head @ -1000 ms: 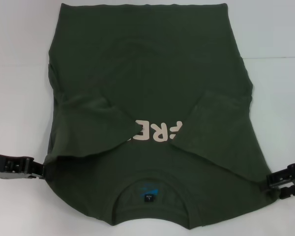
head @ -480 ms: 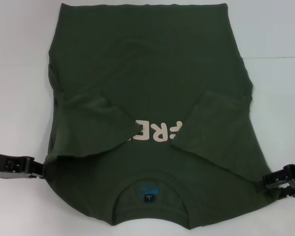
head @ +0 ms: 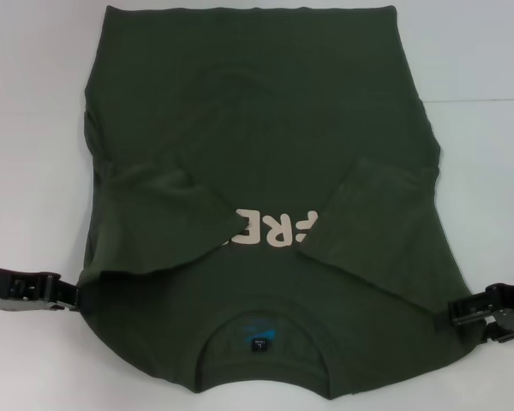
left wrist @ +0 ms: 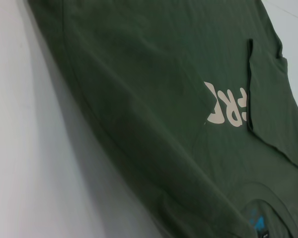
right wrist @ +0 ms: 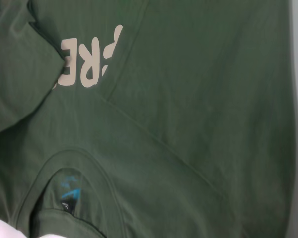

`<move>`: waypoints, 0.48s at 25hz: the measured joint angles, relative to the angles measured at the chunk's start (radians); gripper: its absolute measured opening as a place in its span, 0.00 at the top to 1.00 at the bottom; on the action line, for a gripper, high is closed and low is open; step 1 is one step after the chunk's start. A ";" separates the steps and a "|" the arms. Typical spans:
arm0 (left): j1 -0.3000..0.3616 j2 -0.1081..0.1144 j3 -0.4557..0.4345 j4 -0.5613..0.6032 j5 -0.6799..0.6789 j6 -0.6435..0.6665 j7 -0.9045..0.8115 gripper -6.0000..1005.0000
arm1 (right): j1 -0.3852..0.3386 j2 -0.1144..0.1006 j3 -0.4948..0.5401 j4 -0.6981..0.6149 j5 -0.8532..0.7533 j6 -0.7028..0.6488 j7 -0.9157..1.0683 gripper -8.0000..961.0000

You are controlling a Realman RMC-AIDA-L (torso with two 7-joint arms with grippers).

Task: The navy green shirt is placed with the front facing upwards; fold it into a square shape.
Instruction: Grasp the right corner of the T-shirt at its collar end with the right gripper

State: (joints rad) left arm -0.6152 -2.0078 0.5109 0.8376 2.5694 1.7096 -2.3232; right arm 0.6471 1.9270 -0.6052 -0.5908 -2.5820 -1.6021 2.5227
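Note:
The navy green shirt [head: 265, 111] lies flat on the white table, collar [head: 261, 310] nearest me, blue neck label [head: 261, 334] showing. Both sleeves are folded in over the chest and cover the ends of the cream lettering [head: 270, 229]. My left gripper [head: 72, 296] is low at the shirt's left shoulder edge. My right gripper [head: 454, 313] is low at the right shoulder edge, touching the cloth. The left wrist view shows the shirt [left wrist: 154, 89] and its lettering [left wrist: 226, 106]. The right wrist view shows the shirt [right wrist: 203, 99], lettering [right wrist: 87, 62] and label [right wrist: 69, 191].
The white table [head: 34, 128] shows bare on both sides of the shirt and beyond its far hem. A faint seam line [head: 488, 100] runs across the table at the right.
My right gripper has slid left, in toward the shirt's right shoulder edge. The left gripper and the shirt have not moved.

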 joint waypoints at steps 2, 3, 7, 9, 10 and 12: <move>0.000 0.000 0.000 0.000 0.000 0.000 0.000 0.94 | -0.001 -0.001 0.000 0.003 0.004 0.002 -0.001 0.20; 0.000 0.000 0.000 0.000 0.000 0.000 0.000 0.94 | -0.001 -0.001 0.000 0.005 0.004 0.003 -0.001 0.20; 0.000 0.000 0.000 0.000 0.000 0.000 0.002 0.94 | -0.001 -0.002 -0.003 0.008 0.004 0.006 -0.002 0.20; 0.000 0.000 0.000 0.000 0.000 0.000 0.002 0.94 | -0.001 -0.002 -0.004 0.008 0.004 0.007 -0.002 0.20; 0.000 0.000 0.000 0.000 0.000 0.000 0.002 0.94 | -0.001 -0.002 -0.004 0.008 0.004 0.008 -0.002 0.21; 0.000 0.000 0.000 0.000 0.000 0.000 0.002 0.94 | -0.002 -0.002 -0.002 0.007 0.004 0.012 0.001 0.21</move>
State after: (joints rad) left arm -0.6152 -2.0079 0.5108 0.8375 2.5694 1.7091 -2.3210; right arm 0.6451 1.9250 -0.6074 -0.5834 -2.5784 -1.5902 2.5234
